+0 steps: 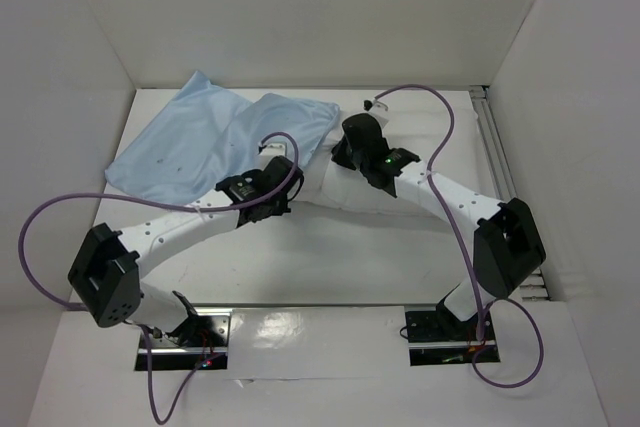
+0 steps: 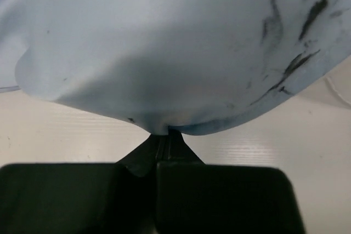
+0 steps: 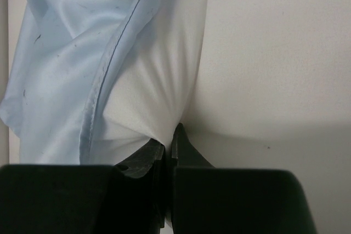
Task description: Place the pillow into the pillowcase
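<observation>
In left tool point(image 2: 164, 137), pillowcase point(image 2: 175, 53); right tool point(image 3: 170, 138), pillow point(image 3: 156, 89)

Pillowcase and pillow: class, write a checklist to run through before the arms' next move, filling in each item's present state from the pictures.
1. Left claw shut on the pillowcase: ok.
2. Right claw shut on the pillow: ok.
3. Right claw pinches white fabric only, no blue cloth caught: ok.
4. Pillow fully inside the pillowcase: not ok, white fabric shows outside it.
5. Pillowcase mouth held open wide enough: cannot tell.
</observation>
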`<state>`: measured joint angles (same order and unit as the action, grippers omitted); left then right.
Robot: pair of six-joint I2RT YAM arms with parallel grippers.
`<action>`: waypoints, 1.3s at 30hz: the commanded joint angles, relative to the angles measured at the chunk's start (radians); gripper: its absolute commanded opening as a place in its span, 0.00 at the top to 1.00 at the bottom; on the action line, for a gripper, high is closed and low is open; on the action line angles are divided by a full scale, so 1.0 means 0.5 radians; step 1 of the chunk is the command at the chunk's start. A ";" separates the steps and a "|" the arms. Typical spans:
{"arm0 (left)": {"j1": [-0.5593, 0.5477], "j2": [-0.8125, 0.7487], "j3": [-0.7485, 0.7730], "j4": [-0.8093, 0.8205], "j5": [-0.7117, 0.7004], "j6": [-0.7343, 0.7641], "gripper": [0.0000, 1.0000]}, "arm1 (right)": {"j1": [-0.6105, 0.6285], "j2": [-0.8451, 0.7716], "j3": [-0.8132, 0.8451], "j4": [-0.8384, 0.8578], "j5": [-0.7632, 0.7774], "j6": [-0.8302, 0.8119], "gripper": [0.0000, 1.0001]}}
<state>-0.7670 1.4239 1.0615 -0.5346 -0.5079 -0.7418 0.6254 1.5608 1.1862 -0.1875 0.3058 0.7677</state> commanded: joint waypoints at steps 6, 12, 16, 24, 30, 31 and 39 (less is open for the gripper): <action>-0.015 -0.062 0.658 0.106 0.634 0.189 1.00 | -0.112 0.041 0.358 0.062 0.066 0.032 1.00; -0.043 -0.166 0.492 0.381 1.111 -0.041 1.00 | -0.134 0.124 0.389 0.166 0.146 0.090 1.00; 0.055 -0.166 0.234 0.400 1.197 -0.109 1.00 | -0.134 0.311 0.263 0.215 0.033 0.222 1.00; 0.221 -0.283 0.301 0.192 1.053 -0.011 1.00 | -0.088 0.204 0.107 0.213 -0.166 0.109 0.98; 0.242 -0.283 0.301 0.103 1.019 0.026 1.00 | -0.088 -0.111 0.223 -0.375 0.194 -0.228 0.20; 0.242 -0.283 0.301 0.103 1.019 0.026 1.00 | -0.088 -0.230 0.223 -0.437 0.280 -0.268 0.14; 0.242 -0.197 0.405 0.103 1.037 0.045 1.00 | -0.599 -0.566 0.082 -1.002 0.629 -0.437 0.00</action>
<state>-0.6437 1.3163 1.2053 -0.5114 -0.0101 -0.7349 0.4446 1.2953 1.2667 -0.5369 0.5533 0.6018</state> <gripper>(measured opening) 0.029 0.999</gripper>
